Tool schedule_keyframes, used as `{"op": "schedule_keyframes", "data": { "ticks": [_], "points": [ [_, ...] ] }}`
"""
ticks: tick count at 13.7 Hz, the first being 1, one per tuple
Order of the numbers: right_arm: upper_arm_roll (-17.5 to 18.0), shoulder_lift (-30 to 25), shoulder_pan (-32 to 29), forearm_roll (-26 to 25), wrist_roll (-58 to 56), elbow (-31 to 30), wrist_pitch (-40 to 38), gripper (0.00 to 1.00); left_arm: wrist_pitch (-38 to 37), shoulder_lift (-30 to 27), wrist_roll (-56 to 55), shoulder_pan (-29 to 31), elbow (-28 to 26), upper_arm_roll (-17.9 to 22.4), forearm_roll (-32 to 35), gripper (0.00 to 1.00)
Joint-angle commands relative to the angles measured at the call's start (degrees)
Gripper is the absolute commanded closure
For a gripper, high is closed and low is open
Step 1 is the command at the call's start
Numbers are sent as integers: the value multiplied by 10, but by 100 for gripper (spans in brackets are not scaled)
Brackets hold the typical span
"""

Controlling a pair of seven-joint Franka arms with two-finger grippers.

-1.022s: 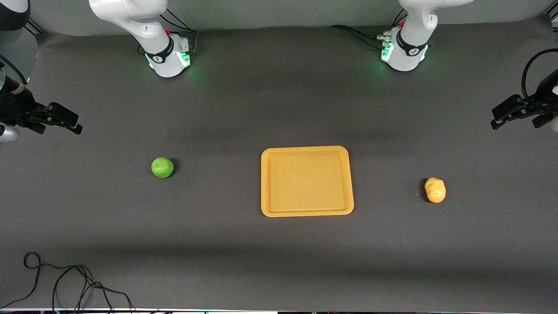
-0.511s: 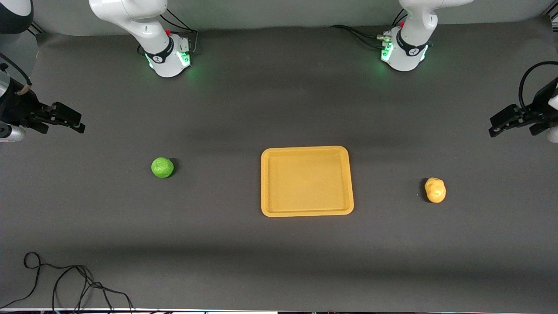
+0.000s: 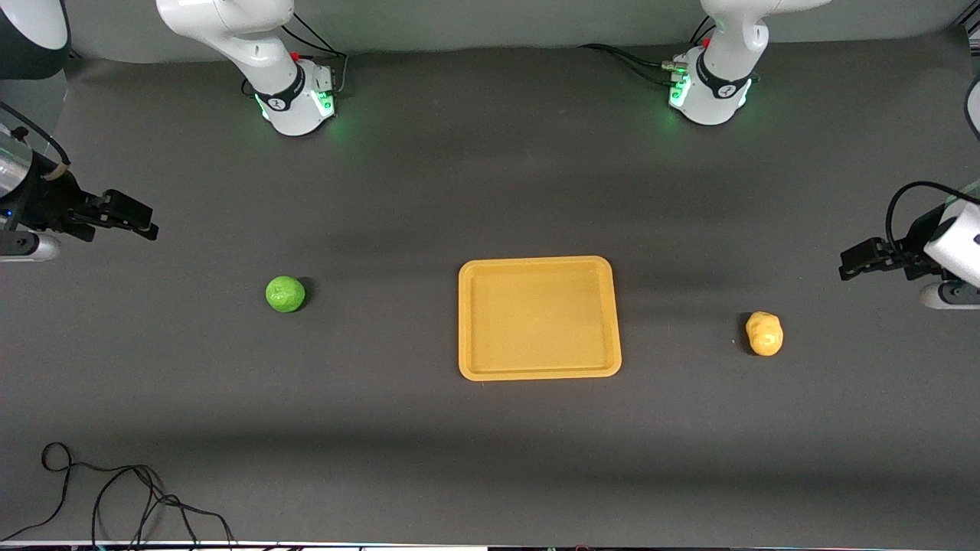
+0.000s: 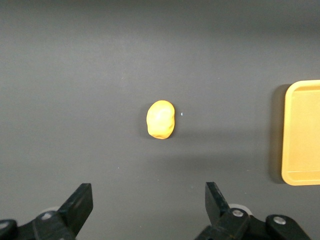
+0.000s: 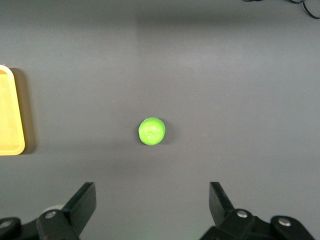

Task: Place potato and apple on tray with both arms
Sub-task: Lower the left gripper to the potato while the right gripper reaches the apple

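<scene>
The orange-yellow tray (image 3: 539,372) lies empty mid-table. The green apple (image 3: 285,294) sits on the mat toward the right arm's end; it also shows in the right wrist view (image 5: 152,131). The yellow-tan potato (image 3: 764,333) sits toward the left arm's end and shows in the left wrist view (image 4: 160,119). My right gripper (image 3: 142,226) is open and empty in the air over bare mat at the right arm's end of the table, apart from the apple. My left gripper (image 3: 851,268) is open and empty over bare mat at the left arm's end, apart from the potato.
A black cable (image 3: 115,497) loops on the mat at the near corner at the right arm's end. The two green-lit arm bases (image 3: 297,99) stand along the edge farthest from the front camera. The tray's edge shows in both wrist views (image 4: 302,132) (image 5: 10,117).
Both grippers have moved in from the table's ends toward their fruits; the left gripper has moved most, coming down toward the potato. Apple, potato and tray have not moved.
</scene>
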Motion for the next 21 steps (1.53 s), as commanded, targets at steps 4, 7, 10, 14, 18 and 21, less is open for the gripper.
{"op": "schedule_keyframes", "data": {
  "ticks": [4,7,10,14,18,21],
  "points": [
    [0,1,20,-8,-4,-109,122,0,213,18,16,7,-154,-2,-3,0],
    [0,8,21,-9,-4,-182,203,0,277,61,15,5,-184,-2,0,0],
    [1,17,26,-9,-10,-263,285,0,338,126,16,3,-185,-2,3,0],
    [0,33,37,-9,-3,-328,365,0,374,179,15,0,-185,-1,3,0],
    [-2,67,36,-9,-4,-337,391,0,400,205,13,-8,-185,-2,3,5],
    [-2,98,36,-9,-2,-340,426,0,399,204,10,-9,-183,-2,3,33]
  ]
}}
